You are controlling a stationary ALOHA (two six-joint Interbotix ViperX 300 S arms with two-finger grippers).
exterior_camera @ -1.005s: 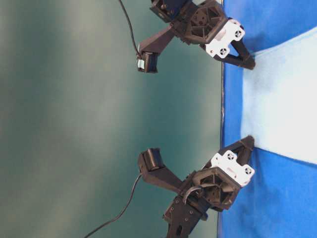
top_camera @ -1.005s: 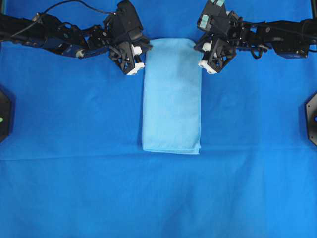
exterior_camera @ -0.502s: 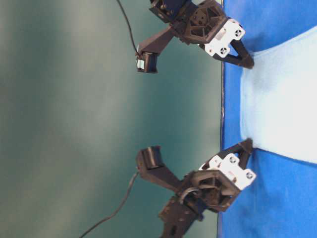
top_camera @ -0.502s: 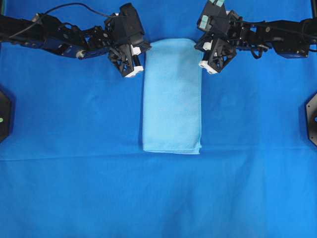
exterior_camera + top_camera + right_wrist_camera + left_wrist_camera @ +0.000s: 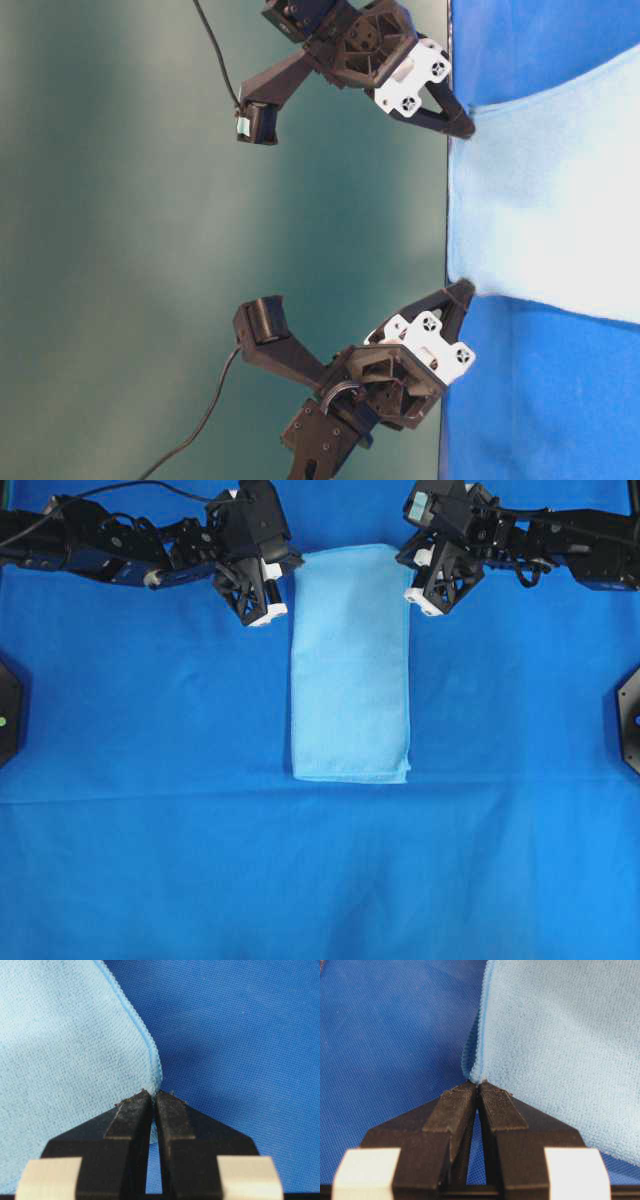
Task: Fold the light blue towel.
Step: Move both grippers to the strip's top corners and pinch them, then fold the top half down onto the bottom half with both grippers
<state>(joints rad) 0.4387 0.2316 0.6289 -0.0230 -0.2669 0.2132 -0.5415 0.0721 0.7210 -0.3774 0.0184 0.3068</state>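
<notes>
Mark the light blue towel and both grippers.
light blue towel (image 5: 350, 670), overhead view, middle of cloth
left gripper (image 5: 479, 1085), left wrist view, tip of shut jaws
right gripper (image 5: 152, 1094), right wrist view, tip of shut jaws

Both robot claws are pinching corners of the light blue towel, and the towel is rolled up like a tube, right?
Not rolled. In the overhead view the light blue towel lies as a flat folded strip. The left gripper and right gripper do pinch its corners.

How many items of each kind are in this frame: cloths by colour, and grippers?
Light blue towel: 1
Dark blue sheet: 1
Grippers: 2, left gripper and right gripper, each shut on a far towel corner
Total: 4
</notes>
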